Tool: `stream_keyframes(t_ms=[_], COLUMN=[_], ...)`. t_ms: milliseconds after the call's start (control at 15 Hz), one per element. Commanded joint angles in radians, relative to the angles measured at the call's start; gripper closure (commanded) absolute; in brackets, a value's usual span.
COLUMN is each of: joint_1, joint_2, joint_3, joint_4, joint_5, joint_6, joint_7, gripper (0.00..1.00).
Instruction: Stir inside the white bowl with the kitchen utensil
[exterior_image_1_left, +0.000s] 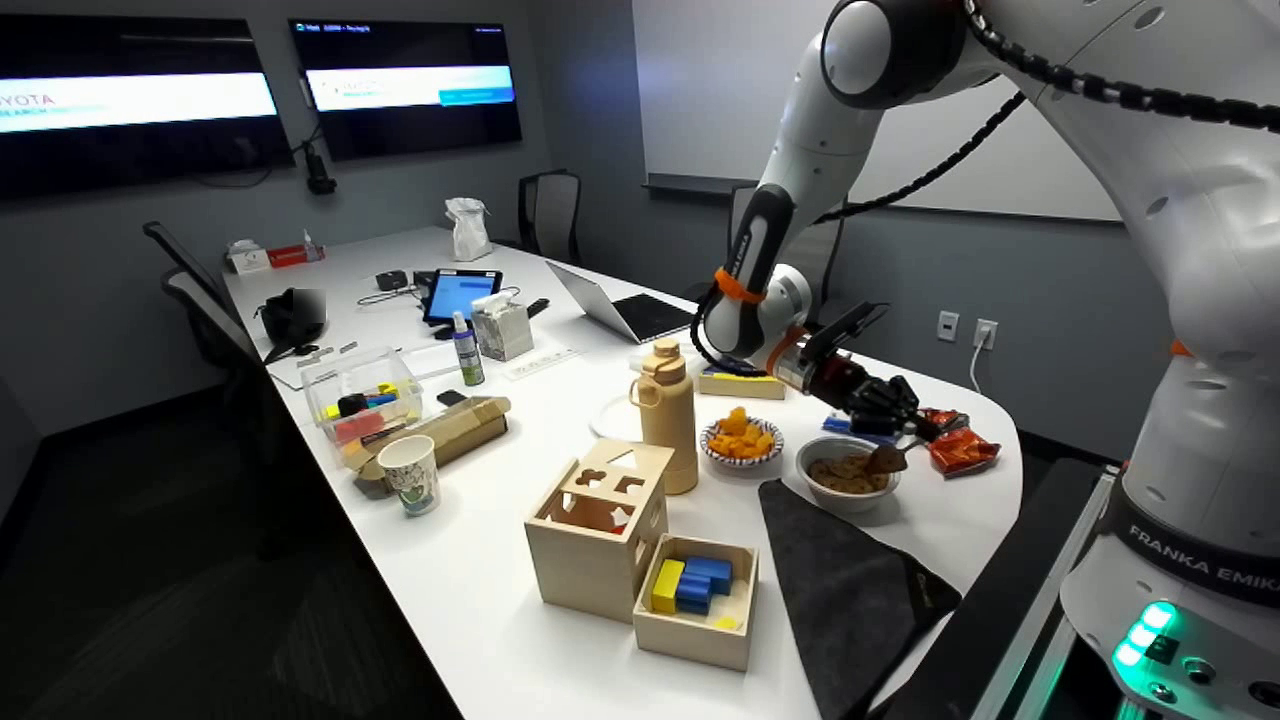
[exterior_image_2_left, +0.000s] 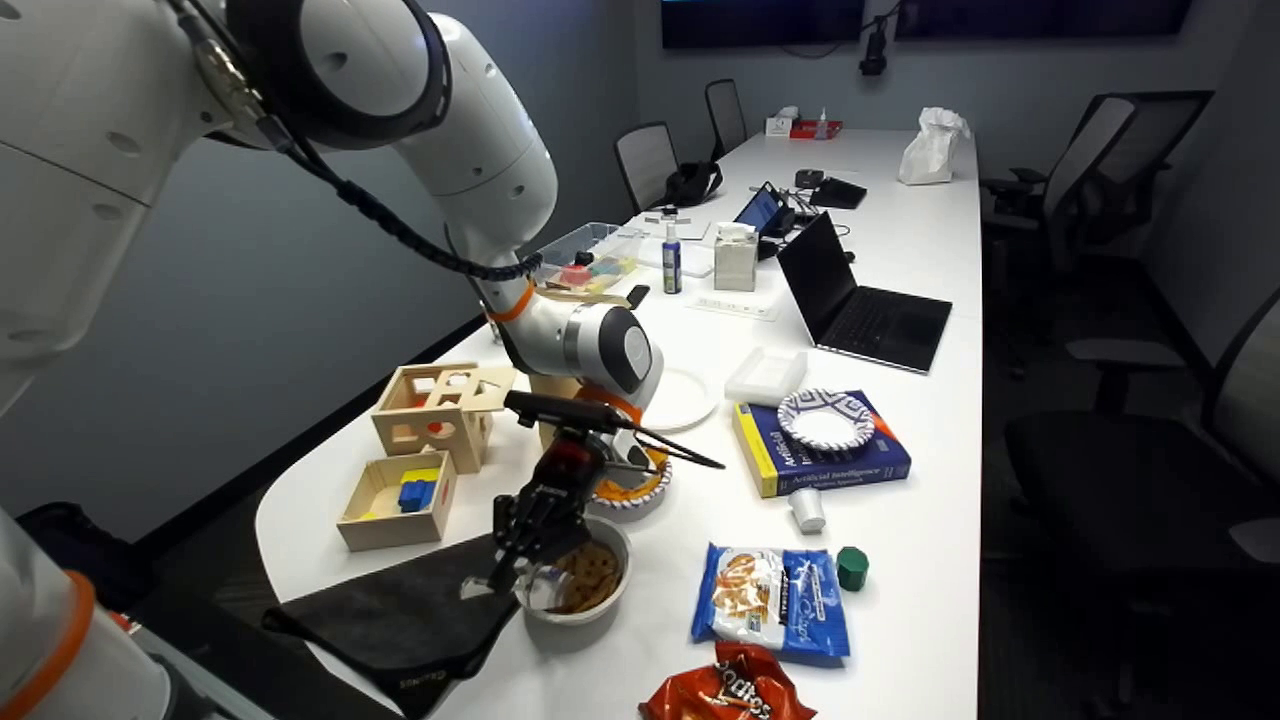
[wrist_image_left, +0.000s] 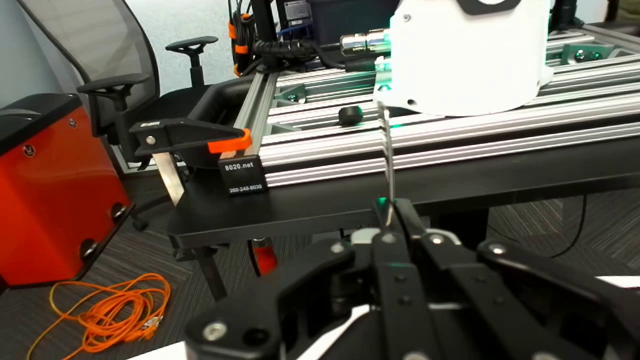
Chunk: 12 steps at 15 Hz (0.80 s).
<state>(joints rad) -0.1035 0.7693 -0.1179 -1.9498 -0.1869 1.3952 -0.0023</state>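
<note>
The white bowl with brown cookie pieces inside stands upright on the table, and it also shows in an exterior view. My gripper is beside the bowl and a little above its rim; it also shows in an exterior view. It is shut on a thin metal kitchen utensil, which sticks out past the fingertips in the wrist view. The utensil's flat end reaches into the bowl among the cookies. In an exterior view this end looks brown. The bowl is out of the wrist view.
A patterned bowl with orange pieces stands close to the white bowl. A black cloth lies in front of it. A red bag and a blue packet lie nearby. A tan bottle and wooden boxes stand beyond.
</note>
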Motion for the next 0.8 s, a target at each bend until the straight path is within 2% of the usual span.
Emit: stream_keyframes(t_ms=[0,400,733], joint_1=[-0.004,-0.003,-0.003], joint_2=[0.005,-0.011,-0.036], joint_3=[0.016,0.047,0.059], joint_4=[0.019,-0.006,-0.044], joint_5=[-0.017,-0.09,-0.15], joint_6=[0.029,0.153,0.153], joint_7=[-0.011,-0.112,-0.2], gripper=[0.99,0.99,0.99])
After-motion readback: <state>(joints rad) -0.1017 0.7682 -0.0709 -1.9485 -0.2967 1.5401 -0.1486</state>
